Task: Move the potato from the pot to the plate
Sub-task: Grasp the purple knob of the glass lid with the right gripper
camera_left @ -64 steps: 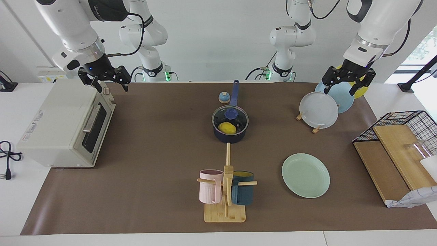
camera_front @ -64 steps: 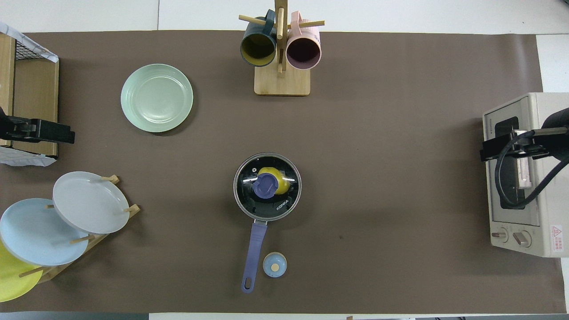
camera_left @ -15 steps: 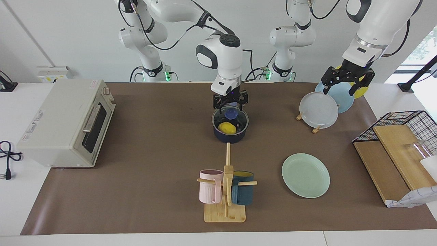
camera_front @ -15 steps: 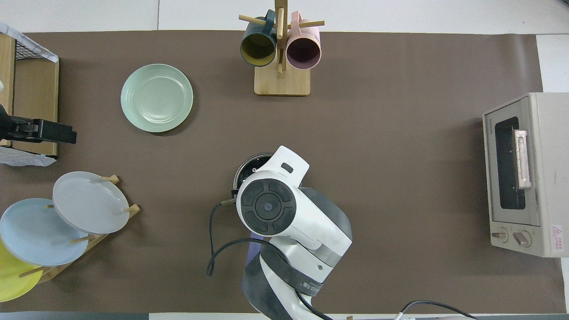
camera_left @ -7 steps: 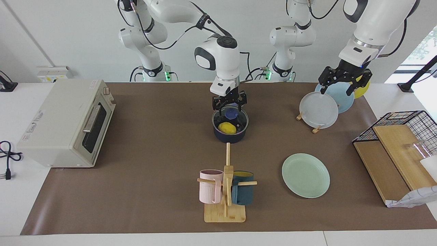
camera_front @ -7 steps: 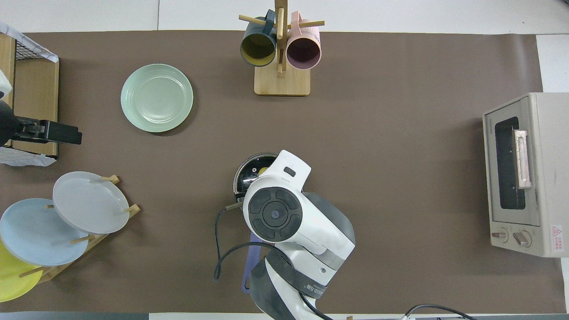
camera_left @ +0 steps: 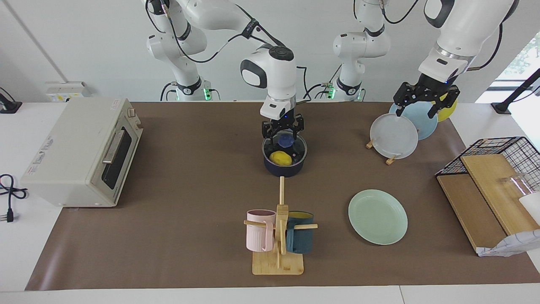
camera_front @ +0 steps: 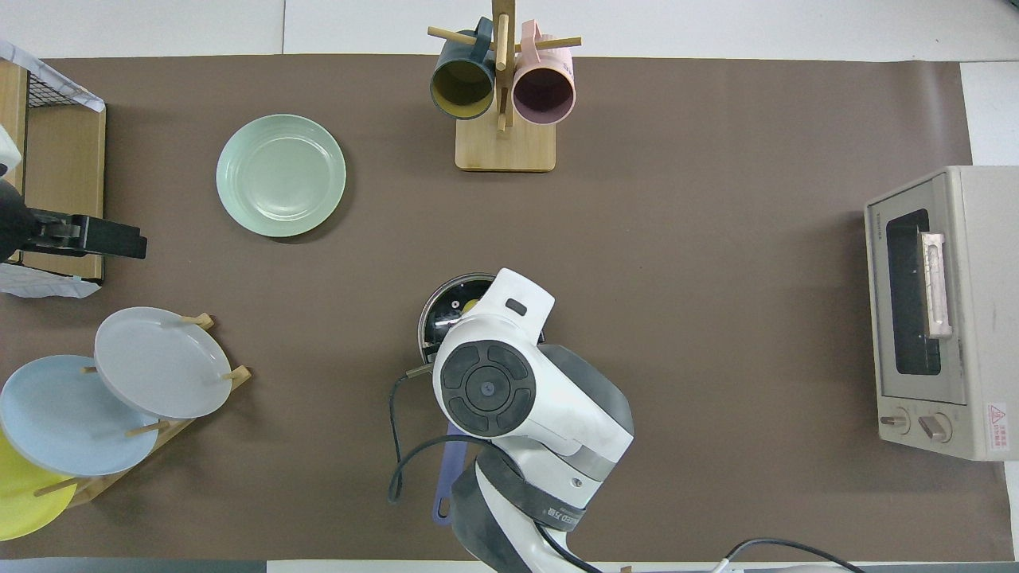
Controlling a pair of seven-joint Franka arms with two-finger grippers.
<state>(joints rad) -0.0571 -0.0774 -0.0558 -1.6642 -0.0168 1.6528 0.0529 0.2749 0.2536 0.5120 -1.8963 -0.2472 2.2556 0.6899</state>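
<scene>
Nearest the robots: the left end effector (camera_left: 425, 102) hangs over the plate rack (camera_left: 390, 159) at the left arm's end of the desk (camera_left: 190, 190), fingers spread wide, nothing betw. them; that arm is waiting. The rack holds a grey-white plate (camera_left: 393, 136), a light blue plate (camera_left: 423, 122) and a yellow plate (camera_left: 446, 110), all on edge.

Next, mid-desk: the right end effector (camera_left: 282, 131) is low over the pot (camera_left: 284, 168), its fingers either side of the blue knob (camera_left: 285, 139) of the glass lid (camera_left: 296, 148), which sits on the pot. Fingers are wide open around the knob and only straddle it. In the overhead view the right arm's wrist covers most of the pot, w/ only a slice of rim (camera_front: 446, 298) showing. The potato (camera_left: 281, 158) is inside the pot, under the lid, seen through the glass.

Toward the right arm's end of the desk sits the toaster oven (camera_left: 80, 152), door closed.

Farther out: the plate (camera_left: 378, 216), pale mint green, flat on the desk, toward the left arm's end and well apart from the pot. Farthest: the wooden mug stand (camera_left: 278, 249) w/ a pink mug (camera_left: 260, 230) and a dark teal mug (camera_left: 300, 238) hung on its pegs, roughly in line w/ the pot.
</scene>
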